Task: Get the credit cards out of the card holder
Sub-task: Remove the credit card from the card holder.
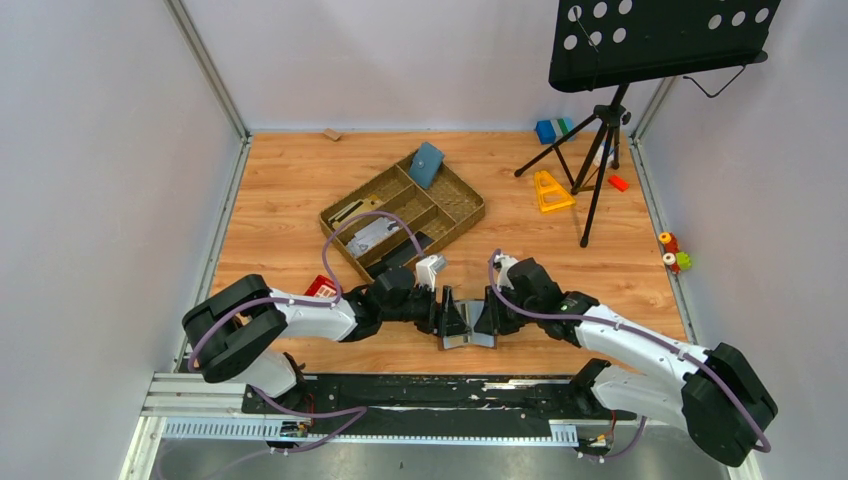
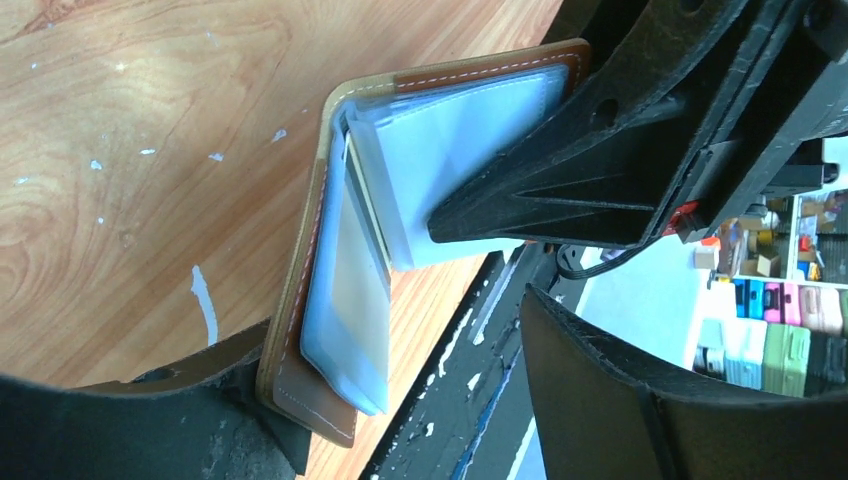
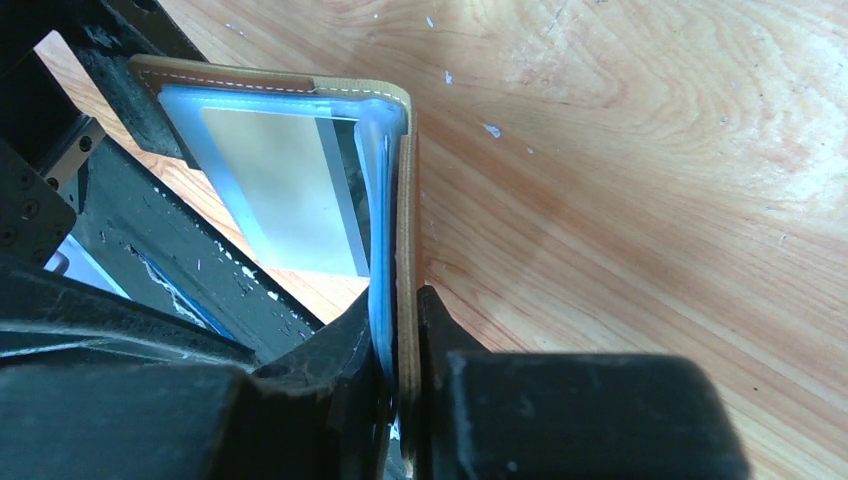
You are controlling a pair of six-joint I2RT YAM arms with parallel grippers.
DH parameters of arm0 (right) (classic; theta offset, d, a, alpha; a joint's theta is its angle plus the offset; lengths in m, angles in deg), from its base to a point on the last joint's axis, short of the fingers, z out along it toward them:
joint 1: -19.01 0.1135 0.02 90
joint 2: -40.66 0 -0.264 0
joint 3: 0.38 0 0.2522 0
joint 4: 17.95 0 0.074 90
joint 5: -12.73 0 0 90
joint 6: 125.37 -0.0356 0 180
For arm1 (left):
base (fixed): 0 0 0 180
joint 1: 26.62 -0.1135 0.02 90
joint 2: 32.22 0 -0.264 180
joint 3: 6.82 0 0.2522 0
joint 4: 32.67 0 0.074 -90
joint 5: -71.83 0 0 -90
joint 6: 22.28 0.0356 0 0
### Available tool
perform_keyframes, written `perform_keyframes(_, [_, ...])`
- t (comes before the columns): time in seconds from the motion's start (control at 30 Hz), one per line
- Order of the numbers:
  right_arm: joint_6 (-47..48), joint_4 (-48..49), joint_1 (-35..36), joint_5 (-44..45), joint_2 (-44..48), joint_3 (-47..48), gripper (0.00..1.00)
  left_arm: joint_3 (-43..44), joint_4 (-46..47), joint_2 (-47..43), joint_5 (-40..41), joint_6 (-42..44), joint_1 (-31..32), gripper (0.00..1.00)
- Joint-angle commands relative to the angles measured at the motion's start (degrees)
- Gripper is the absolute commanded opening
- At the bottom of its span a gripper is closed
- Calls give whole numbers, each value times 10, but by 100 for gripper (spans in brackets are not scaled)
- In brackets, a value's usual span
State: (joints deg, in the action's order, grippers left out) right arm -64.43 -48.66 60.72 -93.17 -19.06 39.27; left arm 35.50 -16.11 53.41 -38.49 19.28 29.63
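Card holder [image 1: 468, 340] lies open at table's 6 o'clock. Right gripper [image 3: 400, 350] is clamped on one cover; left gripper [image 1: 447, 320] has jaws apart. Best approach: left pinches the silver card [image 3: 285, 195] by its edge and draws straight out of the sleeve.

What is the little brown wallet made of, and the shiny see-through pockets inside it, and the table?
The card holder looks like brown leather or imitation leather: matte, with pale stitching along its edge. Its sleeves look like thin clear plastic, glossy and bluish. The table looks like wood or wood-look laminate, showing grain.
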Motion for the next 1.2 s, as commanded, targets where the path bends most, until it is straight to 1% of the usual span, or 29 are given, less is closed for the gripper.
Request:
perform_keyframes(0.0, [-10,13,1,0,19,17,12,16,-4,-4,12,13,4,68])
perform_keyframes(0.07, [-13,27,-1,-16,22,8,12,12,-3,-5,12,11,4,57])
perform_keyframes(0.13, [-18,36,-2,-24,25,1,12,7,1,-7,13,9,4,48])
perform_keyframes(0.23, [-21,39,-4,-27,33,-6,12,0,2,-10,12,8,4,42])
perform_keyframes(0.33, [-22,44,-6,-24,46,-18,14,-12,7,-19,13,7,4,32])
perform_keyframes(0.37, [-23,46,-7,-22,50,-22,17,-15,7,-23,15,8,4,26])
perform_keyframes(0.43, [-22,44,-9,-15,56,-29,29,-19,1,-29,19,13,4,10])
perform_keyframes(0.47, [-18,41,-11,-10,59,-32,34,-19,-5,-33,21,17,4,1])
perform_keyframes(0.53, [-10,29,-18,-4,66,-31,38,-15,-21,-40,26,25,3,0])
perform_keyframes(0.63, [9,-5,-37,-10,84,-20,39,-10,-44,-51,30,35,3,0])
perform_keyframes(0.73, [28,-55,-56,-7,126,0,41,-11,-59,-70,33,33,2,0])
perform_keyframes(0.83, [35,-86,-63,0,183,10,49,-16,-70,-94,38,28,1,0])
perform_keyframes(0.9, [27,-89,-64,2,216,9,53,-21,-70,-108,34,27,0,0])
perform_keyframes(1.03, [5,-73,-64,-14,266,9,55,-25,-79,-137,34,33,0,0])
perform_keyframes(1.17, [-6,-29,-64,-76,275,6,55,-24,-97,-156,43,36,-1,0])
